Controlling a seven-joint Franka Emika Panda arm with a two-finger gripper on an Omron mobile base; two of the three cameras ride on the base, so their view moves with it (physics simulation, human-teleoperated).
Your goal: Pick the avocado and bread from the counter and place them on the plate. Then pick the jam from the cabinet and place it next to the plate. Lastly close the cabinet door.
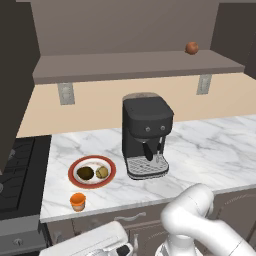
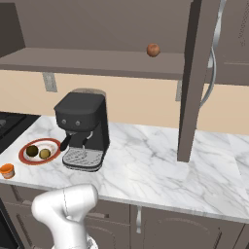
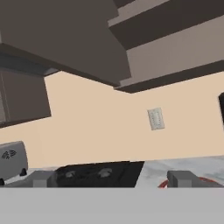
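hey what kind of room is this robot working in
A home-style kitchen, rendered rather than real. A white marble counter carries a black coffee machine and a red-rimmed plate of food, a dark stove top sits beside it, and open wall cabinet shelving hangs above.

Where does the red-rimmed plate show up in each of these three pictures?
Left base view: plate at lower left, on the counter, left of the coffee machine.
Right base view: plate at the left edge, again left of the coffee machine.
Hand view: a red sliver of rim at the bottom.
Shared landmark: the coffee machine.
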